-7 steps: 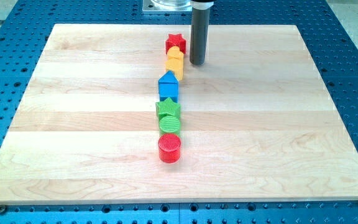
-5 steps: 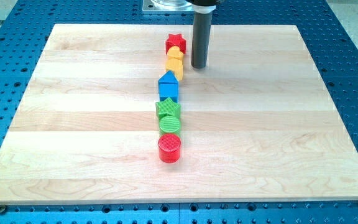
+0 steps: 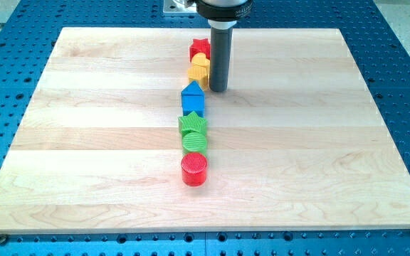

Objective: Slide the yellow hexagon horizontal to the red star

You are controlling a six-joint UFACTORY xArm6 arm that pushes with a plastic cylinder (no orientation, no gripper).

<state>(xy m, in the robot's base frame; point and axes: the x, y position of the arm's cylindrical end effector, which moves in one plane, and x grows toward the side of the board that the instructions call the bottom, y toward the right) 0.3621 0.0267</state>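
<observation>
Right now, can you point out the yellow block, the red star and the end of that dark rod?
yellow hexagon [image 3: 199,69], camera view, on its ribbed top face.
red star [image 3: 199,48], camera view, on its visible left part.
my tip [image 3: 218,89], camera view, the rod's very bottom end, beside the yellow hexagon on the view's right.

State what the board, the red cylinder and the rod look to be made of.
Board: pale wood, probably maple, with visible grain and joined planks, satin finish. Red cylinder: likely matte plastic, fine ribbed lines on top, perhaps 3D-printed. Rod, ending in my tip at the yellow hexagon's right: dark, smooth, metal or plastic; cannot tell.
</observation>
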